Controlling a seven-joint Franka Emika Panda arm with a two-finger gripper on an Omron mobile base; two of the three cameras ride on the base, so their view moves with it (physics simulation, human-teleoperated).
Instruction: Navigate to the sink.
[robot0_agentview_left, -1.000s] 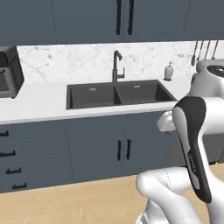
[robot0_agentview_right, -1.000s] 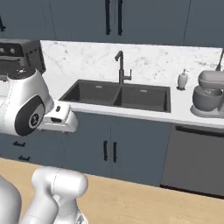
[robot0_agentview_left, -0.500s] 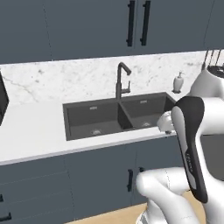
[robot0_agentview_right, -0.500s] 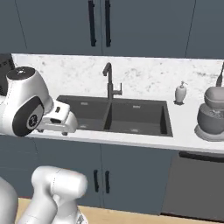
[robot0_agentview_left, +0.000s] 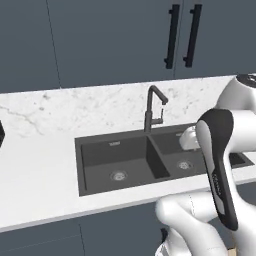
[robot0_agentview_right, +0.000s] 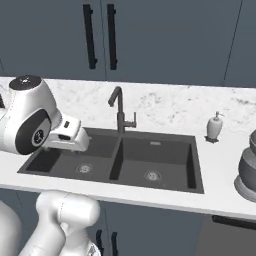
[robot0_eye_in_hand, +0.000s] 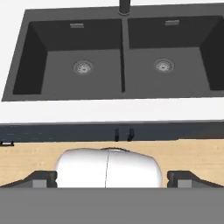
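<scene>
The dark grey double-basin sink (robot0_agentview_left: 107, 156) is set in the white counter straight ahead, with a centre divider and two round silver drains. Its tall dark faucet (robot0_agentview_left: 151, 107) stands behind the divider. In the right base view the sink (robot0_agentview_right: 155, 157) lies partly hidden by my hand, and the faucet (robot0_agentview_right: 119, 107) rises behind it. The hand view looks down on the sink (robot0_eye_in_hand: 78, 48) from above the counter's front edge. My gripper (robot0_eye_in_hand: 112, 178) is open, fingers wide apart, holding nothing, and hangs in front of the counter above the floor.
A white soap dispenser (robot0_agentview_right: 215, 127) stands on the counter right of the sink, with a grey mixer (robot0_agentview_right: 248, 172) further right. Dark upper cabinets with black handles (robot0_agentview_right: 100, 35) hang above. Lower cabinet doors (robot0_eye_in_hand: 124, 133) and wooden floor (robot0_eye_in_hand: 26, 157) lie below the counter edge.
The whole picture has shifted: the base has driven closer to the counter, so the sink looms larger and nearer. The arm keeps the same pose, gripper still open.
</scene>
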